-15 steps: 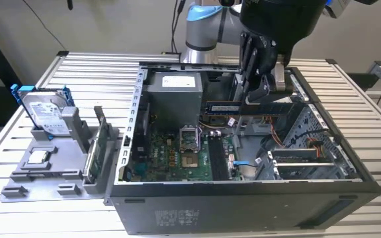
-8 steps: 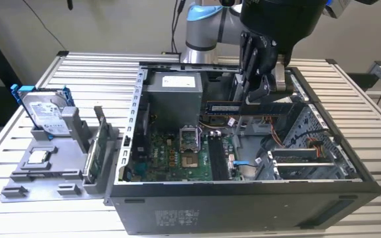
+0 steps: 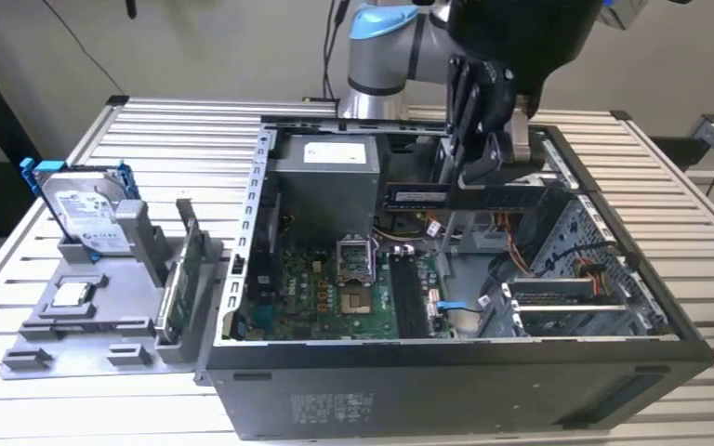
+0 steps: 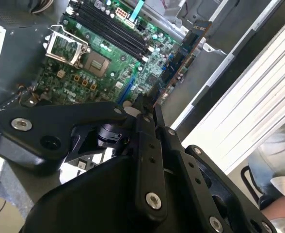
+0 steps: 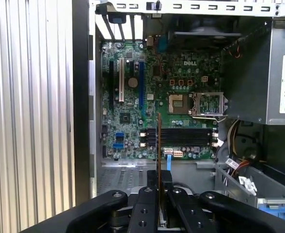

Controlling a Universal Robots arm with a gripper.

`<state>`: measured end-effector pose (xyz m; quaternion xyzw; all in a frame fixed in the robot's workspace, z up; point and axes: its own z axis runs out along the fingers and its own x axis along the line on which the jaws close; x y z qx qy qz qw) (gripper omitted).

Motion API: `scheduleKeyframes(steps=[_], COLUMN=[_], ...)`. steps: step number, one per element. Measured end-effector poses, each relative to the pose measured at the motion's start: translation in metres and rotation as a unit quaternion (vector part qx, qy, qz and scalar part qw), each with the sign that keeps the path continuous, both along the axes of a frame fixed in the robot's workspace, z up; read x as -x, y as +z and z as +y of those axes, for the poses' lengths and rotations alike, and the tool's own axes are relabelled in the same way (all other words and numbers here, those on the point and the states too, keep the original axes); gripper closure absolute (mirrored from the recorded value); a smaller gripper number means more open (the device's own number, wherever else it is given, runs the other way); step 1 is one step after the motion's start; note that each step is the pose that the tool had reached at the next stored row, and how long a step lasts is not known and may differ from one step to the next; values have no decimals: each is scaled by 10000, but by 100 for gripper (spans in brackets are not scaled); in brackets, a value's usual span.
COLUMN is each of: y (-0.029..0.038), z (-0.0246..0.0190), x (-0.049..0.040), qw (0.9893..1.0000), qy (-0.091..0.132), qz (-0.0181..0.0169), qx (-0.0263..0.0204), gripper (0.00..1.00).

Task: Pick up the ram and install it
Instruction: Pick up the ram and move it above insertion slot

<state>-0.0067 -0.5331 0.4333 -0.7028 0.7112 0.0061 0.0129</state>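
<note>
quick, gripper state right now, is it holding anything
Gripper: closed on the ram, holding it above the open computer case.

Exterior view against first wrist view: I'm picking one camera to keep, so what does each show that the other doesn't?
Exterior view: the hard drive on the grey fixture beside the computer case, and the ram broadside. First wrist view: the ram edge-on in front of the black memory slots. Both: the gripper shut on the ram, over the motherboard.
</note>
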Motion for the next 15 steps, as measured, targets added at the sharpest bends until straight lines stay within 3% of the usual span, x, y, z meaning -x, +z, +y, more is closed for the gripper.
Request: scheduleKeyframes(steps=[6,15], y=[0,-5], z=[96,278], x=[0,0], qw=[10000,10000], qy=[0,0], qz=[0,0], qx=[0,0], gripper=[86,86])
